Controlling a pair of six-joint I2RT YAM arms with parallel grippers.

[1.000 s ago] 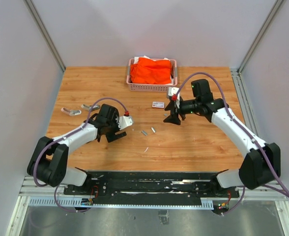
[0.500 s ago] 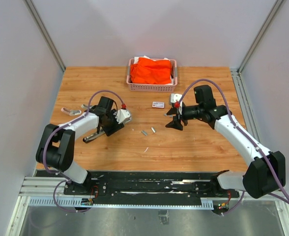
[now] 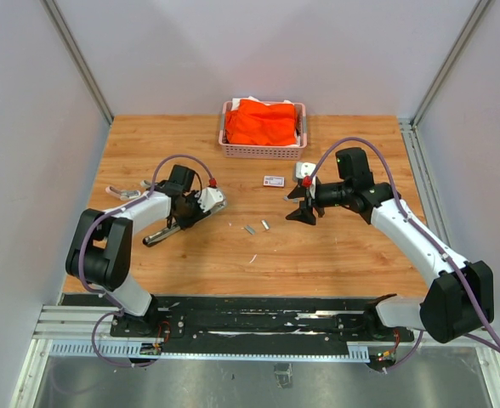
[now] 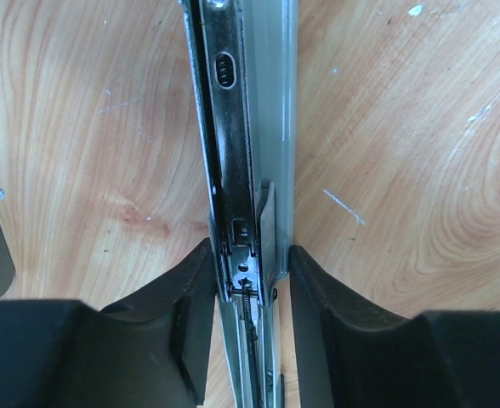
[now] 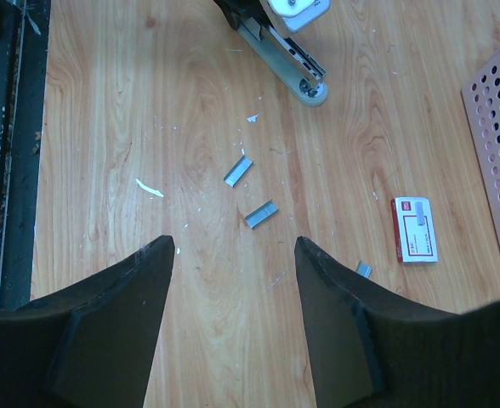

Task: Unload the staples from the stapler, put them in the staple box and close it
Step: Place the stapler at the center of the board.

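Silvery staples lie loose on the table, at three o'clock from the stapler seen from above. The left claw pinches the stapler; the right claw gapes wide. Hold the magazine steady while tipping.

I count 3 staple strips: 2 close together and 1 smaller piece apart, plus 1 white sliver. There is 1 stapler, 1 red-labelled white box, 1 pink basket and 1 orange cloth. On the left I see 2 small grey items, too small to name.
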